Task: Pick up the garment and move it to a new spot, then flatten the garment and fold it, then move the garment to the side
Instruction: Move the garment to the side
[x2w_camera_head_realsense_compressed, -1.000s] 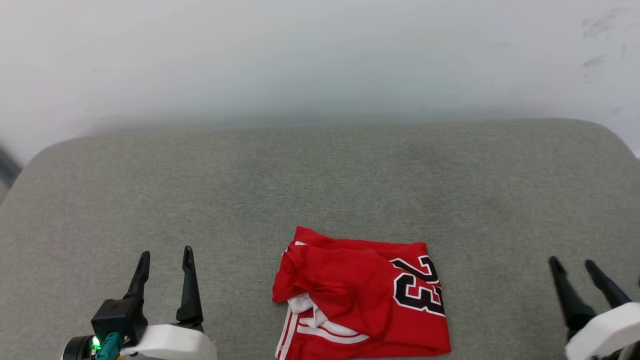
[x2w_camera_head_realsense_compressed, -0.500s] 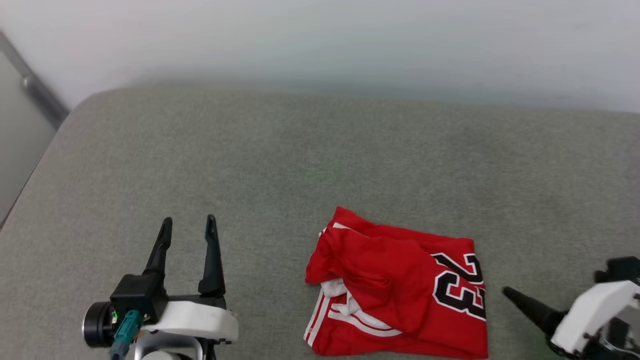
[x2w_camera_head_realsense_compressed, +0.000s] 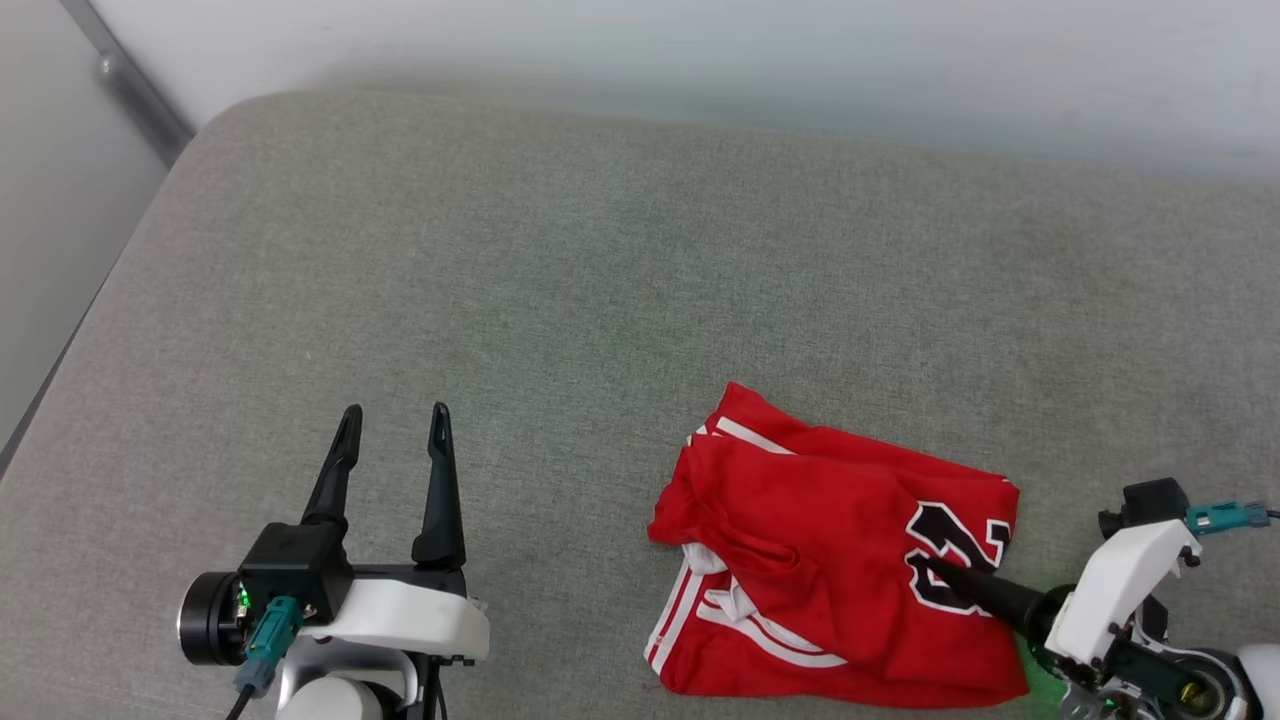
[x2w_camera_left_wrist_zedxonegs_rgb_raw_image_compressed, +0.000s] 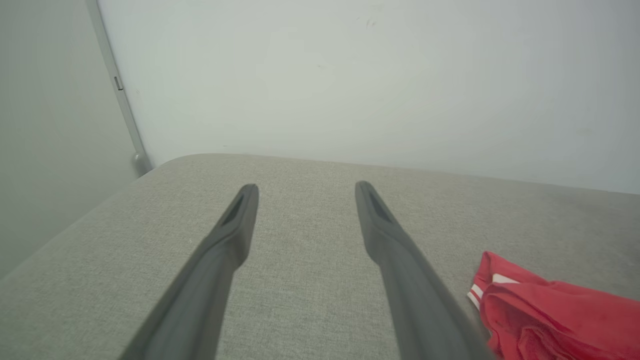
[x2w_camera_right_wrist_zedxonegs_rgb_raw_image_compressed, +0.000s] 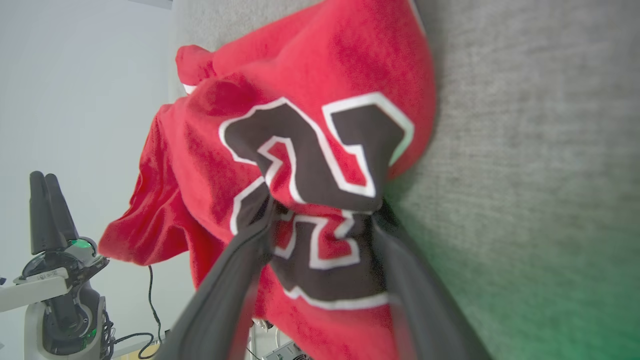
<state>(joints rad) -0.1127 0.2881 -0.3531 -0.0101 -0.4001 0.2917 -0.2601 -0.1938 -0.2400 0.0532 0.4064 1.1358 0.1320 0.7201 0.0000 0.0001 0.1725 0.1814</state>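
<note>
The garment is a red shirt with black, white-outlined numerals, lying crumpled on the grey cushion near its front edge. My right gripper is turned on its side at the garment's right end. In the right wrist view, the right gripper straddles the numbered part of the garment. One finger lies on top and one is against the cushion, with the jaws still wide apart and the upper tip visible on the numerals. My left gripper stands open over bare cushion left of the garment, its fingers holding nothing.
A pale wall runs behind the cushion, with a metal strip at the far left corner. The cushion's rounded left edge drops off beside my left arm. Bare grey fabric stretches behind and left of the garment.
The head camera has swung, shifting the whole picture. My right gripper has rolled onto its side and slid in over the garment's numbered end. The left gripper stays open.
</note>
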